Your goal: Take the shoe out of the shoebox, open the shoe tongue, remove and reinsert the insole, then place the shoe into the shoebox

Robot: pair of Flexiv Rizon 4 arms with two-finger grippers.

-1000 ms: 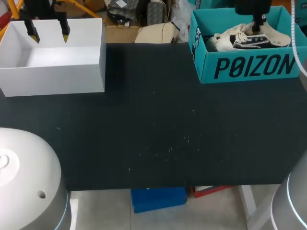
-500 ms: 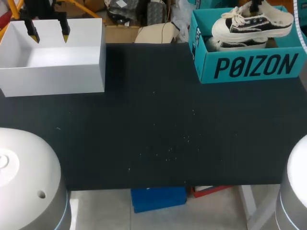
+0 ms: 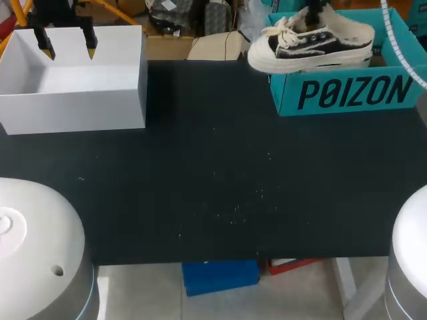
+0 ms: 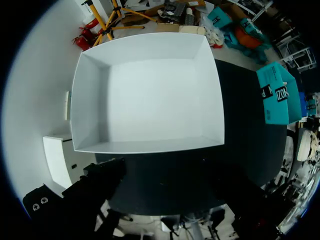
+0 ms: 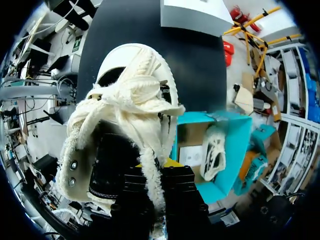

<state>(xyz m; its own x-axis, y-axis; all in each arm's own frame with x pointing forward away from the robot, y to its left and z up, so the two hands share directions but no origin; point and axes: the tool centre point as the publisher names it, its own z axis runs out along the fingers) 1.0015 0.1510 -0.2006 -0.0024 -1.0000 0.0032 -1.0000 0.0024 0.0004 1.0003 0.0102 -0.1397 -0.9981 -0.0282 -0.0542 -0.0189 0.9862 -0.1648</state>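
Right gripper point(image 5: 159, 167) clamps the sneaker point(image 3: 310, 45), its toe pointing past the teal shoebox point(image 3: 347, 100) toward the distant left gripper point(image 3: 67, 48), whose jaws stand apart

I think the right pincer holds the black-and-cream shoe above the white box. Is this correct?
Not quite. The right pincer holds the shoe above the teal shoebox, at its end nearer the white box, which stands far across the table. The head view shows this.
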